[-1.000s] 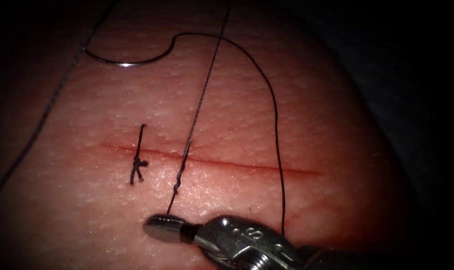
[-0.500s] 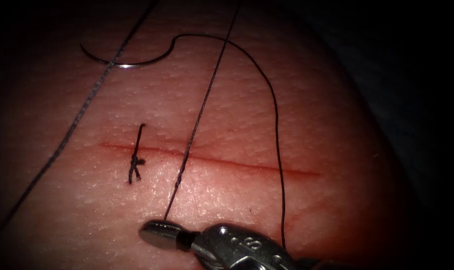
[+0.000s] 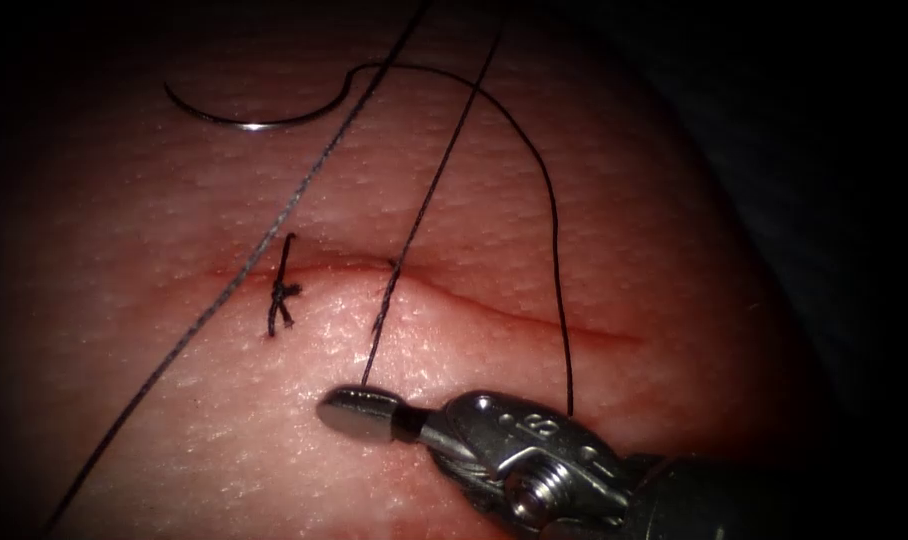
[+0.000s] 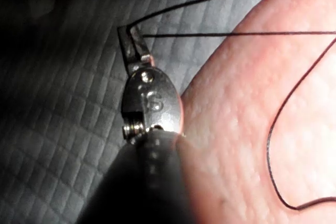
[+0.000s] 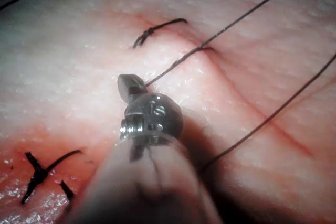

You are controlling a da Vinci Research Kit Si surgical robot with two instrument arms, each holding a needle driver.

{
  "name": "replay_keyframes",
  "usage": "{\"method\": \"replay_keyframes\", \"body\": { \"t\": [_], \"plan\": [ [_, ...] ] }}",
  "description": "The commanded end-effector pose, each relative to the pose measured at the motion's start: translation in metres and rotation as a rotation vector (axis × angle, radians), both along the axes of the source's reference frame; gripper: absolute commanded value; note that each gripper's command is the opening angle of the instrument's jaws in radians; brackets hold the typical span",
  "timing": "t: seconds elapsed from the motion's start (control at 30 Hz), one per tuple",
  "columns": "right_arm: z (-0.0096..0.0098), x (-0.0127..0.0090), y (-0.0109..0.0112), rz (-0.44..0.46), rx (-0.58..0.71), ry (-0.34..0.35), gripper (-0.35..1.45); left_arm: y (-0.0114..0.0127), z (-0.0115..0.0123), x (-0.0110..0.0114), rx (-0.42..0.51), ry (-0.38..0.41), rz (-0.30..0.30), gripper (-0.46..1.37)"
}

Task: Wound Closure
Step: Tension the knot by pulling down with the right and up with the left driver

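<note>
My right tool [image 3: 359, 412] comes in low over the near tissue [image 3: 674, 250], jaws shut on the thread [image 3: 429, 195] just in front of the cut [image 3: 534, 320]. That strand rises taut from the jaws, across the cut where its edge is drawn up into a hump. The right wrist view has the same jaws [image 5: 131, 86] shut on the strand. My left tool [image 4: 132, 43] is off the tissue, shut on the thread's other part. The curved needle [image 3: 244, 122] lies free on the tissue beyond the cut at the far left, not in the tissue and in neither tool.
A tied stitch [image 3: 282, 295] with short cut ends sits on the cut left of the taut strand. A slack loop of thread [image 3: 554, 220] arcs from the needle down past my right tool. More cut ends [image 5: 42, 169] lie near the right tool's shaft. Grey cloth [image 4: 52, 103] lies beside the tissue.
The long strands have swung to the right and pulled taut. The twist in the thread has slid down to the cut, whose edge has lifted. My right tool has moved up and right.
</note>
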State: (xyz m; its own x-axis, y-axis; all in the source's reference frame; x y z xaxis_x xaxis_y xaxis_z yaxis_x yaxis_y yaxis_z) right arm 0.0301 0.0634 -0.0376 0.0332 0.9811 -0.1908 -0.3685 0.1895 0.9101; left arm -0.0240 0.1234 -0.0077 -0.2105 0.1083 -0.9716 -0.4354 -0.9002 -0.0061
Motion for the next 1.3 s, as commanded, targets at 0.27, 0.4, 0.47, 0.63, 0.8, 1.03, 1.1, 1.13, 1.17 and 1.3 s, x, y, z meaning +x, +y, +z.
{"method": "replay_keyframes", "body": {
  "t": [0.27, 0.4, 0.47, 0.63, 0.8, 1.03, 1.1, 1.13, 1.17, 1.3],
  "plan": [
    [-0.0023, 0.002, -0.0025, -0.037, 0.008, 0.007, -0.35, -0.0013, 0.0016, -0.0005, -0.023, 0.063, 0.032, -0.35],
    [-0.0023, 0.0024, -0.003, -0.048, 0.008, 0.006, -0.35, -0.0009, 0.0014, -0.0003, -0.029, 0.066, 0.037, -0.35],
    [-0.0023, 0.0024, -0.003, -0.048, 0.008, 0.006, -0.35, -0.0005, 0.0011, 0.0, -0.025, 0.062, 0.038, -0.35],
    [-0.0019, 0.0021, -0.0021, -0.054, -0.024, 0.016, -0.35, -0.001, 0.0003, 0.0005, 0.0, 0.033, 0.049, -0.35],
    [-0.0006, 0.0017, -0.0013, -0.105, -0.199, 0.031, -0.35, -0.0046, -0.0015, 0.0012, 0.085, -0.048, 0.148, -0.35],
    [0.0007, 0.0017, -0.0002, -0.157, -0.58, 0.088, -0.34, -0.0103, -0.0077, 0.004, 0.17, -0.18, 0.28, -0.35],
    [0.0008, 0.0017, 0.0, -0.183, -0.709, 0.092, 0.07, -0.0108, -0.0095, 0.0048, 0.183, -0.21, 0.306, -0.35],
    [0.0009, 0.0017, 0.0002, -0.207, -0.781, 0.087, 0.32, -0.0111, -0.0106, 0.0053, 0.191, -0.227, 0.321, -0.35],
    [0.0009, 0.0017, 0.0002, -0.212, -0.798, 0.087, 0.46, -0.0112, -0.0112, 0.0055, 0.201, -0.237, 0.326, -0.35],
    [0.0009, 0.0015, 0.0007, -0.249, -0.908, 0.081, 0.99, -0.0119, -0.0143, 0.0067, 0.219, -0.281, 0.363, -0.35]
  ]
}}
